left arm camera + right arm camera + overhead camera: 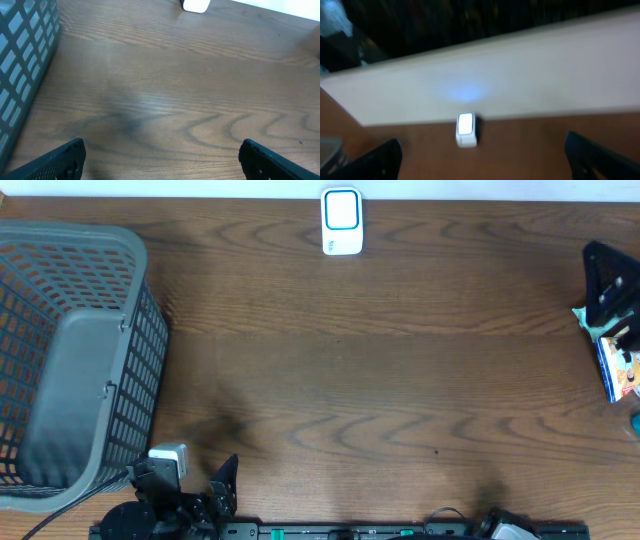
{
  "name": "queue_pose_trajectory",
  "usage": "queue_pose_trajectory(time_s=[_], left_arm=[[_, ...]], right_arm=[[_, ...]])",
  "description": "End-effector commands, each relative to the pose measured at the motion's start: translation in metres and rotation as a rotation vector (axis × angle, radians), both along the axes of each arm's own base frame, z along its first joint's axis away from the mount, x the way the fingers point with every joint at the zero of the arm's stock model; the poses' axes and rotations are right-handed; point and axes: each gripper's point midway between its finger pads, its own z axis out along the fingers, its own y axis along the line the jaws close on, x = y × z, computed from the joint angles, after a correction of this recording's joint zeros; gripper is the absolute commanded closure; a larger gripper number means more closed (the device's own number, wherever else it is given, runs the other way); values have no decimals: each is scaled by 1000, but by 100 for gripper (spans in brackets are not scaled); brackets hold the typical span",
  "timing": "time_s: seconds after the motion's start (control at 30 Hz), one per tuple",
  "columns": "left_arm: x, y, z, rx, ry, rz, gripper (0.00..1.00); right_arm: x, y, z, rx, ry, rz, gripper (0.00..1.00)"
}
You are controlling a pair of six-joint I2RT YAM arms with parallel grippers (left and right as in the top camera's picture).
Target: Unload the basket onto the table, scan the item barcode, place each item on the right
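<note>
Overhead: the left arm sits at the near edge of the bench, on the side opposite the scanner, to its near-left; the right hand is at the right edge, by the packet.

Left hand: spread wide in left wrist view, fingers at the bottom frame corners. Only bare wood between them, nothing pinched.

Right hand: also spread wide, holding nothing. Right wrist view is blurred, but the scanner shows further out, between the fingers.

Grey mesh basket: left of the scanner and nearer, at the left bench edge, well apart from it. Its slatted wall fills the left edge of left wrist view.

Item: blue-and-white packet, far right of the scanner and nearer, at the right frame edge and partly cut off. Barcode not legible.

Black object: just beyond the packet, closer to the scanner's line. It is the right hand, overlapping the packet in this view; can't tell whether it is touching it.

Scanner: white body with a blue-ringed window, at the far bench edge near centre, well apart from packet and basket.
</note>
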Motion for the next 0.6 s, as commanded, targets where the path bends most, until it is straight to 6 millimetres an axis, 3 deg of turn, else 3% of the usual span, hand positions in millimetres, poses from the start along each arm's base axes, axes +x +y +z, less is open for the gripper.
queue_pose_trajectory(time_s=[0.0,0.13,0.23,0.33,0.43,0.57], left_arm=[[0,0,2,0,-6,2,2],[0,0,2,0,-6,3,2],[0,0,2,0,-6,3,2],[0,0,2,0,-6,3,2],[0,0,2,0,-6,3,2],[0,0,2,0,-6,2,2]], right_arm=[[-6,13,29,-69,-129,46,1],[-6,22,77,-159,-342,80,1],[-2,28,96,-190,-430,108,1],[5,39,93,-175,-425,160,1],[9,57,76,-146,-364,229,1],[-3,90,65,-198,-377,348,1]])
